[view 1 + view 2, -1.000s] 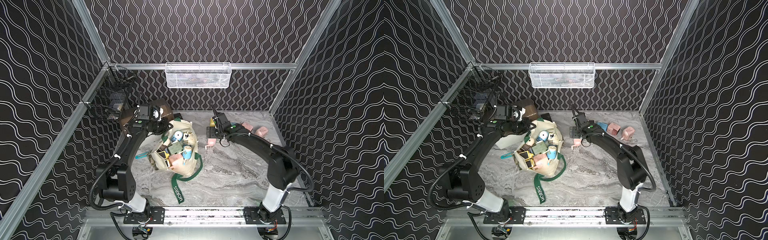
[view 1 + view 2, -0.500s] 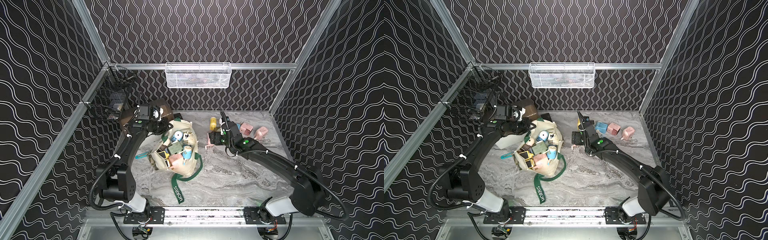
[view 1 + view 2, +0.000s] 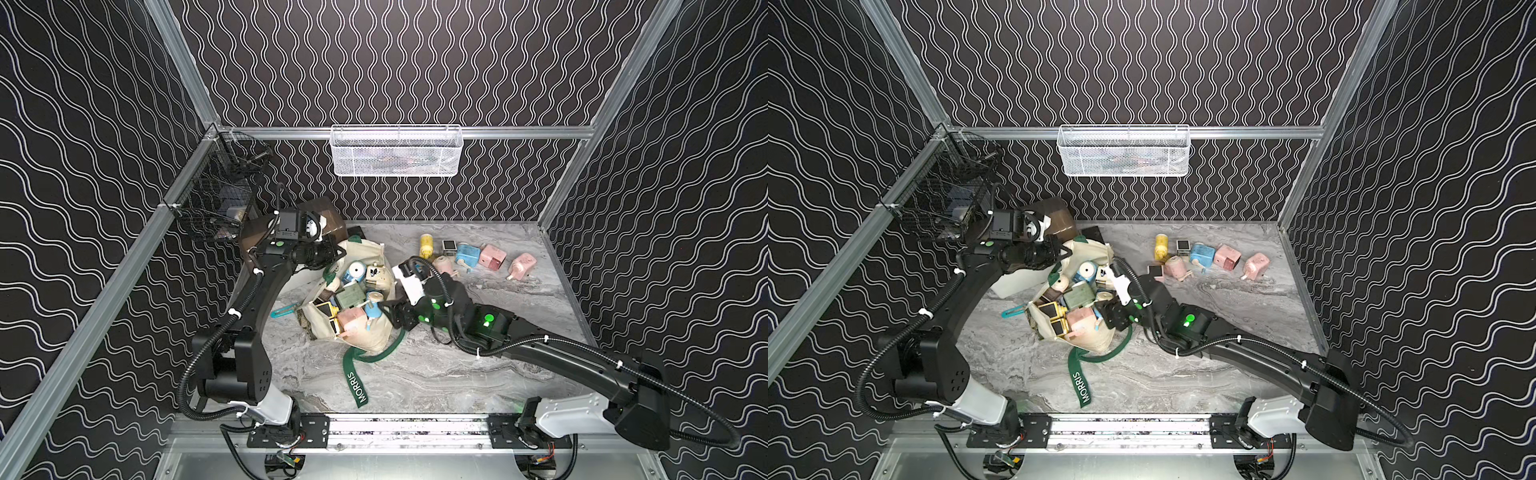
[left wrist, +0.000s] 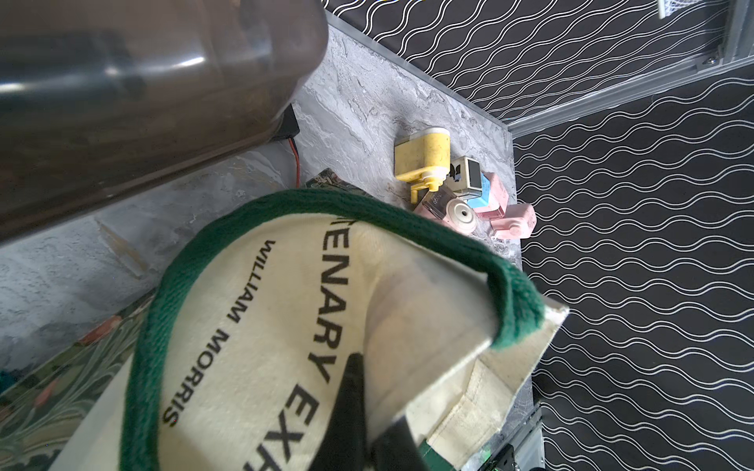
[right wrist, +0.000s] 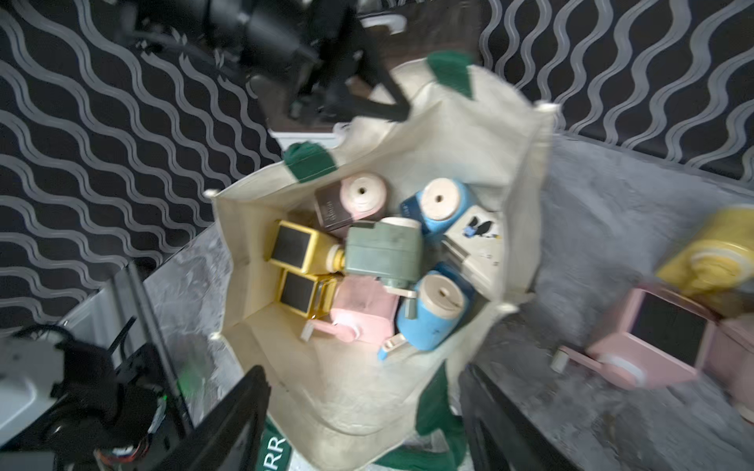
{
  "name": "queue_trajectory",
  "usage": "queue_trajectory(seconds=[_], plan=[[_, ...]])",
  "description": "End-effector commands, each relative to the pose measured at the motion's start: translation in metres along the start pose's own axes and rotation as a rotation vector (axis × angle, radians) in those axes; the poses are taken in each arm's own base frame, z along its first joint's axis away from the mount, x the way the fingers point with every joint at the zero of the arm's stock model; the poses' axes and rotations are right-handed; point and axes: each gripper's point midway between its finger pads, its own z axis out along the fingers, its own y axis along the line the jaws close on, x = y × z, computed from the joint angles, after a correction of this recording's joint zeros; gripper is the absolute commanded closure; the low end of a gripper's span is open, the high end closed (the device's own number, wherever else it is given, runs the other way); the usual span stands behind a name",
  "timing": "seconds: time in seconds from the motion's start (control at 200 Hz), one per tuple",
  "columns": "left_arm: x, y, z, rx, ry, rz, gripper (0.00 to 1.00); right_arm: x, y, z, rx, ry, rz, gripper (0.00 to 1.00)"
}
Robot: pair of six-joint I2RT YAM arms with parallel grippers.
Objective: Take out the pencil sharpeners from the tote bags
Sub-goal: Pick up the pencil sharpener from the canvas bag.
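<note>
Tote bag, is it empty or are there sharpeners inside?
Not empty: the right wrist view looks into the open tote bag and shows several pencil sharpeners piled inside, green, blue, pink and yellow.

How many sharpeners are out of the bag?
7, clustered near the back wall: yellow, grey, blue, pink, another pink at the end, a pink-cream one, and a dark-faced pink one nearest the bag. The arm may hide more.

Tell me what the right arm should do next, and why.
Probably lower the right gripper onto the nearer blue sharpener: its jaws hang open over the tote bag, whose rim the left gripper holds up.
</note>
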Motion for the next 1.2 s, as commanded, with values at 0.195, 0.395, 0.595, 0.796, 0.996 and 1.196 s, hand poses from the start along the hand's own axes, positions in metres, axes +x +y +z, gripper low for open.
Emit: queue_trajectory(seconds=[0.195, 0.395, 0.595, 0.796, 0.996, 1.196], plan=[[0.002, -0.002, -0.004, -0.001, 0.004, 0.014, 1.00, 0.019, 0.015, 0.072, 0.067, 0.155, -0.080, 0.24], [0.002, -0.003, -0.004, 0.002, 0.004, 0.013, 1.00, 0.040, 0.005, 0.120, 0.152, 0.255, -0.094, 0.15], [0.002, -0.003, -0.005, 0.004, 0.003, 0.013, 1.00, 0.048, -0.004, 0.146, 0.161, 0.293, -0.044, 0.08], [0.002, -0.004, -0.005, 0.006, 0.003, 0.012, 1.00, 0.059, -0.017, 0.168, 0.140, 0.324, 0.015, 0.02], [0.002, -0.004, -0.004, 0.007, 0.005, 0.011, 1.00, 0.067, -0.027, 0.187, 0.097, 0.350, 0.077, 0.01], [0.002, -0.006, -0.005, 0.016, 0.003, 0.012, 1.00, 0.084, -0.039, 0.209, 0.119, 0.398, 0.090, 0.01]])
